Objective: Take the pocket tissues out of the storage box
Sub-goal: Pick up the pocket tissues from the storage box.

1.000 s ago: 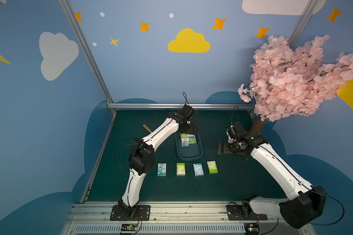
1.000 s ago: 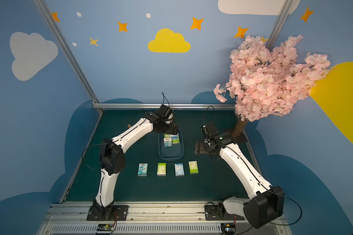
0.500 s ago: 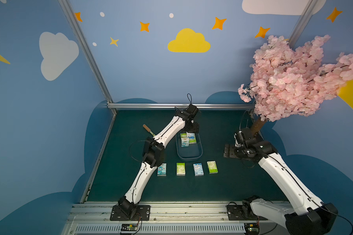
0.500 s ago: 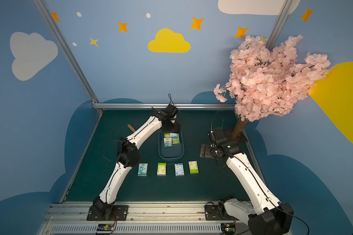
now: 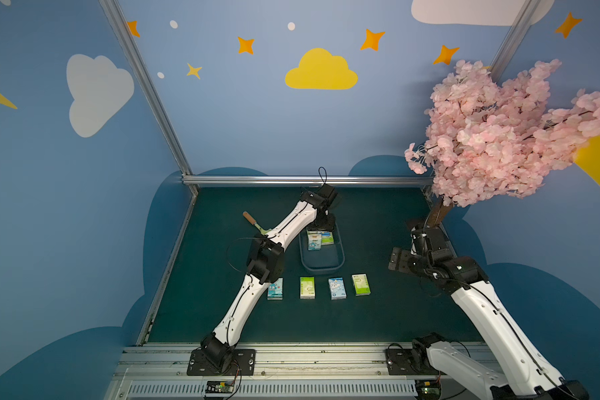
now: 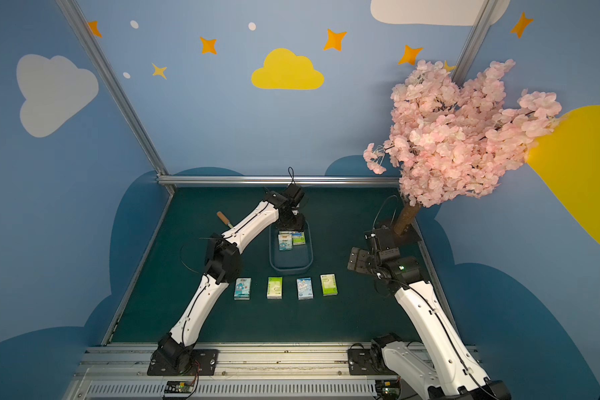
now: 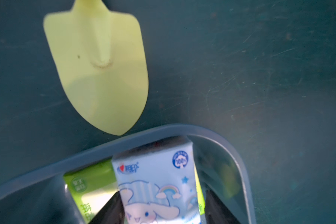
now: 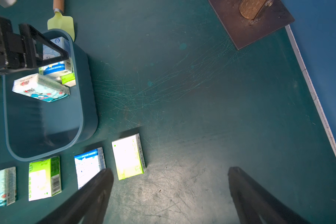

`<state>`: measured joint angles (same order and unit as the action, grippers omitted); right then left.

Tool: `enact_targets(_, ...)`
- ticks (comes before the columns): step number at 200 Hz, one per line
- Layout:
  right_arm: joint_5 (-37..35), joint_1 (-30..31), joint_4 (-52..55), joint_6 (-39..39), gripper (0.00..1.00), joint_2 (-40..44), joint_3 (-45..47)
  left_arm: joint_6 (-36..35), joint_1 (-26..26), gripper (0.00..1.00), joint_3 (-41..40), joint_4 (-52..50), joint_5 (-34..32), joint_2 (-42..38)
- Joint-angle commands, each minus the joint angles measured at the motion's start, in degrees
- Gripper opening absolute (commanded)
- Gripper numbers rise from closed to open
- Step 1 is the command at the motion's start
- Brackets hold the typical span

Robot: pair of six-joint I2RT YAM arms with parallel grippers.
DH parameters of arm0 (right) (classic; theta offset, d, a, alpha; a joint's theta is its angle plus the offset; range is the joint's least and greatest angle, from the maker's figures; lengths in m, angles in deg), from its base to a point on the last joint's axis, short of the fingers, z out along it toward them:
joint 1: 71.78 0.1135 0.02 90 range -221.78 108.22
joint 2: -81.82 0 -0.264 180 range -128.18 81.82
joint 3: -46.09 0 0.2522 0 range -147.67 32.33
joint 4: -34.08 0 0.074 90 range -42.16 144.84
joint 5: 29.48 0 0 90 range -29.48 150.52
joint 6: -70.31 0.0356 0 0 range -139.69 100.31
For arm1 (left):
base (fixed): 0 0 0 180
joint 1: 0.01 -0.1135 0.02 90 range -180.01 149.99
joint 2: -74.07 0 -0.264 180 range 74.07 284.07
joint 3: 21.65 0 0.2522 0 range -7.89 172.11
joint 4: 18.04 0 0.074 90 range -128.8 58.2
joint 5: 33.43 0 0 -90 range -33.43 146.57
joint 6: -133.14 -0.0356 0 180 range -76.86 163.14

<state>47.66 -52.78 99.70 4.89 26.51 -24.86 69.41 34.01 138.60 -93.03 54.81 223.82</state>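
The storage box (image 5: pixel 321 268) (image 6: pixel 291 268) is a dark blue tray in mid-table. My left gripper (image 7: pixel 161 194) (image 5: pixel 321 227) reaches into its far end. Its jaws straddle a light-blue pocket tissue packet (image 7: pixel 153 174) (image 8: pixel 54 52) that lies face up. One finger (image 7: pixel 113 203) touches the packet, and a thin gap shows at the other. A green packet (image 7: pixel 87 186) and a tilted blue packet (image 8: pixel 40 88) also lie in the box. Several packets sit in a row (image 5: pixel 307 287) (image 6: pixel 274 287) in front of it. My right gripper (image 8: pixel 171 170) (image 5: pixel 397 259) hangs open over bare mat, right of the row.
A yellow-green toy trowel (image 7: pixel 97 73) (image 5: pixel 249 217) lies just behind and left of the box. A pink blossom tree (image 5: pixel 499 138) stands at the back right on a brown base plate (image 8: pixel 250 23). Walls and a metal rail (image 5: pixel 309 180) bound the mat.
My left gripper has gone down into the far end of the box and its jaws have narrowed round the light-blue packet. The right arm has drawn back to the right.
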Motion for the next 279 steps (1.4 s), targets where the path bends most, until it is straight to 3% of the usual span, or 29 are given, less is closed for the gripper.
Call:
enact_targets(1, 0.11, -0.46, -1.11, -0.71, 0.98, 0.38, 0.28, 0.04, -0.28, 0.64, 1.25, -0.6, -0.35, 1.04)
enact_targets(81, 1.24, -0.95, -1.41, -0.94, 0.98, 0.34, 0.24, -1.01, -0.47, 0.47, 1.25, -0.7, 0.0, -0.72)
enact_targets(186, 5.12, -1.67, -5.03, -0.42, 0.98, -0.18, 0.95, -0.37, -1.07, 0.46, 1.16, -2.71, 1.13, -9.0)
enact_targets(279, 9.55, -2.71, -8.58, -0.15, 0.98, -5.41, -0.88, -1.71, -2.18, 0.46, -1.25, -7.72, -0.3, -21.41)
